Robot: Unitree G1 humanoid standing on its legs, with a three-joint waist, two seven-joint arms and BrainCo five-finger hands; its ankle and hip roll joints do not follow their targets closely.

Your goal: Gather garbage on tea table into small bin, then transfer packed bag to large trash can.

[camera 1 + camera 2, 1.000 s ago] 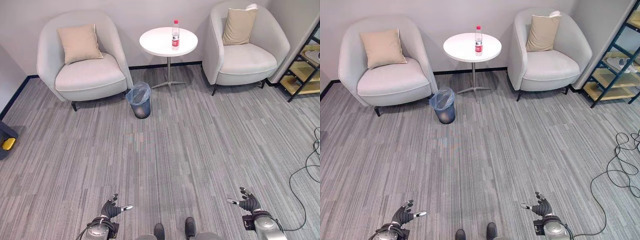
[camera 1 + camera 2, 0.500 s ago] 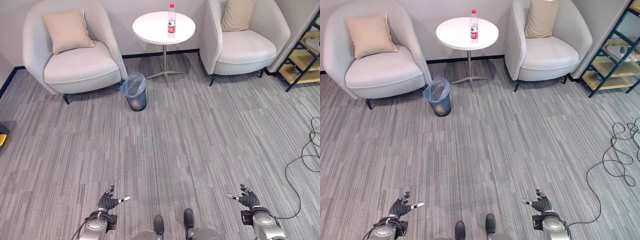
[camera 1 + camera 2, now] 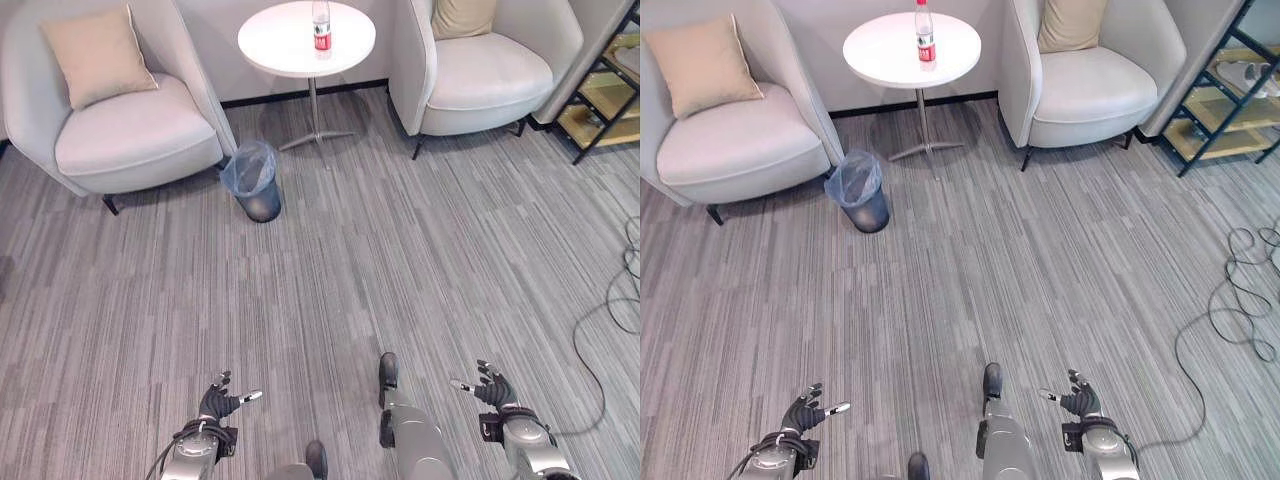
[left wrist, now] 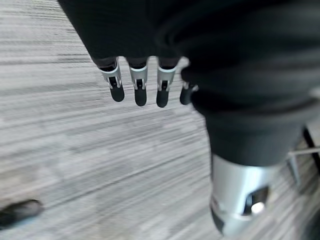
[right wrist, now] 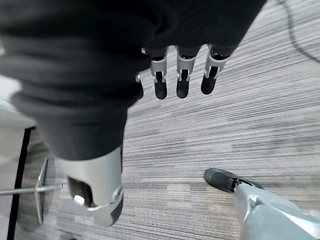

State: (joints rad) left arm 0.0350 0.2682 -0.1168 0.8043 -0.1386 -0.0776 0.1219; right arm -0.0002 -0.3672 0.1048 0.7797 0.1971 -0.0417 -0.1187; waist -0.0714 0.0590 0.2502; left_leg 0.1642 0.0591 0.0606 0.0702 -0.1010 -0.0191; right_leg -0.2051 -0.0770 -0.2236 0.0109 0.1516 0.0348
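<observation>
Barely begun: bottle (image 3: 321, 26) upright on the table (image 3: 290, 45), bin (image 3: 254, 180) on the floor beside it, left robot hand (image 3: 221, 403) and right robot hand (image 3: 489, 391) released, empty, well short.

One round white tea table (image 3: 306, 38) stands on the carpet, with one plastic bottle (image 3: 321, 26) (red label, clear body) on it. Two pale grey armchairs (image 3: 120, 130) (image 3: 480, 70) flank the table, and each carries one beige cushion (image 3: 95, 55) (image 3: 465, 17), so two cushions. One small bin (image 3: 254, 180) lined with a bluish bag sits on the floor. One dark-framed shelf unit (image 3: 1220, 110) stands at the far right.
</observation>
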